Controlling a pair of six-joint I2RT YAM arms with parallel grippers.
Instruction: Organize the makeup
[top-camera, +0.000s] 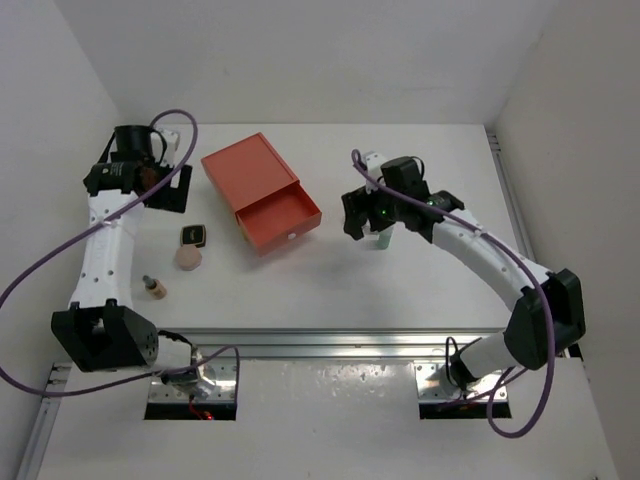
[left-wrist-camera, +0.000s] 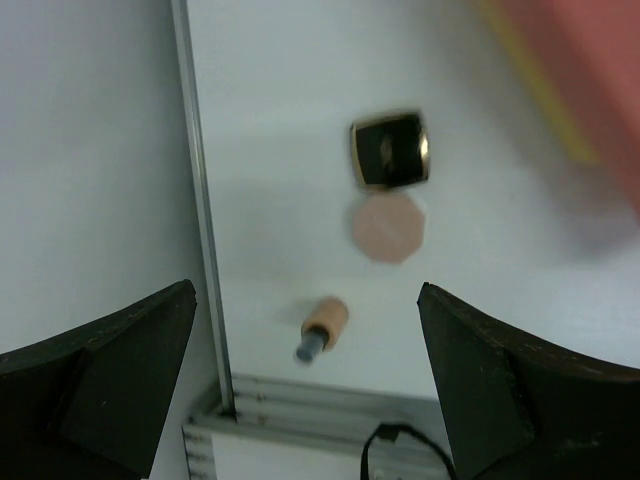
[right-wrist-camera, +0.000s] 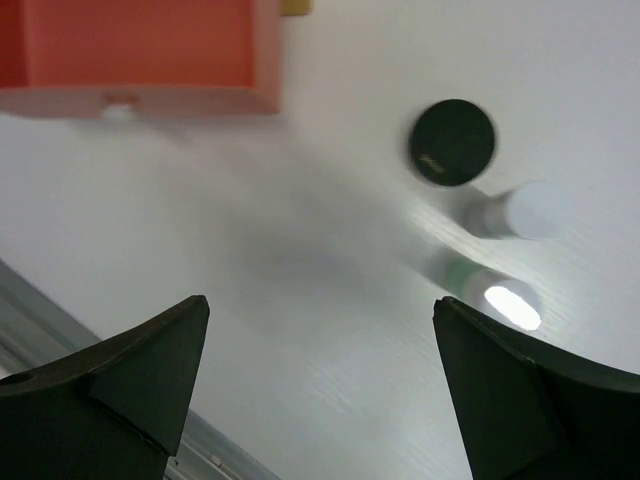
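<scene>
Checking both arms for you: the left gripper (top-camera: 150, 180) hangs at 9 o'clock of the coral-red rectangular drawer box (top-camera: 262, 192) in the top view. In your left wrist view its black fingers (left-wrist-camera: 120, 370) stand wide apart, released, gripping nothing.

Right gripper (top-camera: 375, 215) sits at 3 o'clock of the box. In the right wrist view its fingers (right-wrist-camera: 520, 400) are also spread, nothing held.

Box drawer is pulled out, open end facing 5 o'clock in the top view. Can't tell you whether anything lies inside.

Makeup on the white table (top-camera: 330, 290), left group:
- small dark square case with gold rim (top-camera: 193, 236), at 8 o'clock of the box, apart from it
- round peach puff (top-camera: 189, 257), just at 6 o'clock of the case; can't tell if they touch
- short brownish tube with a dark cap (top-camera: 153, 287), standing upright at 8 o'clock of the puff, apart

Right group, below the right gripper:
- black round compact (right-wrist-camera: 452, 142), flat on the table
- small white tube (right-wrist-camera: 520, 212), at 4–5 o'clock of the compact in the wrist view, just beside it
- small pale-green tube (right-wrist-camera: 490, 295), at 7 o'clock of the white one, close by; its top blown out by glare

Right wrist picture is blurred, so you get no finer detail there.
</scene>
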